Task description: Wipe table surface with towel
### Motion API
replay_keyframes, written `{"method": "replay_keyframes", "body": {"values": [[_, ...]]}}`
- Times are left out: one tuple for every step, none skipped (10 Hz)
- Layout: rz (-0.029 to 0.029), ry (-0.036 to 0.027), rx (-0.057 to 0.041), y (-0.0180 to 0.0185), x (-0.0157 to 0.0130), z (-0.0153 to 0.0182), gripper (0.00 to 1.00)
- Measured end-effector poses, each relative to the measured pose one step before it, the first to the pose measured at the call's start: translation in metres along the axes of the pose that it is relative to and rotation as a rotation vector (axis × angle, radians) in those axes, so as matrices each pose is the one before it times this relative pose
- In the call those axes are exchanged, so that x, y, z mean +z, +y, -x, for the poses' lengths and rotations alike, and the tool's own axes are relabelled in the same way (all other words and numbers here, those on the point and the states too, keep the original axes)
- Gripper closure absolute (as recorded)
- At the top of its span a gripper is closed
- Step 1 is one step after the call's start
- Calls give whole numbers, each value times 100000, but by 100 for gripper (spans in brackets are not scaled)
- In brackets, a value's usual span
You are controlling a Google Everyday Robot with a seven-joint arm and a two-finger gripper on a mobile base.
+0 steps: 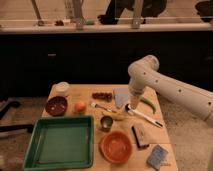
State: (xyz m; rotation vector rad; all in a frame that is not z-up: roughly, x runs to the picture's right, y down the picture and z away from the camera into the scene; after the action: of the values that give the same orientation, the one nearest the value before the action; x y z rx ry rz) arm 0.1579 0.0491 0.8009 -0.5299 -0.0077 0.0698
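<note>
The towel (120, 95), a small pale grey-blue cloth, lies flat on the far middle of the light tan table surface (165, 134). My gripper (132, 104) points down from the white arm, which reaches in from the right. It hangs just right of the towel, at its right edge, above the table. Whether it touches the cloth cannot be told.
A green tray (62, 142) lies front left, with an orange bowl (116, 146), black brush (140, 136) and blue sponge (157, 156) along the front. A dark bowl (56, 105) and white cup (61, 88) stand at the far left; an orange (79, 106), metal cup (106, 122), banana (117, 116) and white-handled utensil (145, 116) crowd the middle.
</note>
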Motion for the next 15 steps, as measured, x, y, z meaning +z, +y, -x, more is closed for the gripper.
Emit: {"method": "replay_keyframes", "body": {"values": [[58,-277,21,2,-37,111,20],[5,131,79,13,15,-100,20],[2,41,236,31,-6,-158,20],[-16,-52,-145,-21,-6,98,20],[28,-83,-261,-25,17,185,20],[-60,-64,114,6,-2,-53,20],[-252,21,44,-16,11,-75,20],[-688,365,716,-190,260,13,20],[-707,-16,487,-880,626,1269,20],[-302,233,283,-1002,791,1321,20],[-137,358,289,-927,751,919,20],[181,-72,109,-897,853,1133,20],[-54,309,650,-552,639,485,20],[-621,23,903,-176,259,52,20],[-726,-48,1097,-170,337,-34,20]]}}
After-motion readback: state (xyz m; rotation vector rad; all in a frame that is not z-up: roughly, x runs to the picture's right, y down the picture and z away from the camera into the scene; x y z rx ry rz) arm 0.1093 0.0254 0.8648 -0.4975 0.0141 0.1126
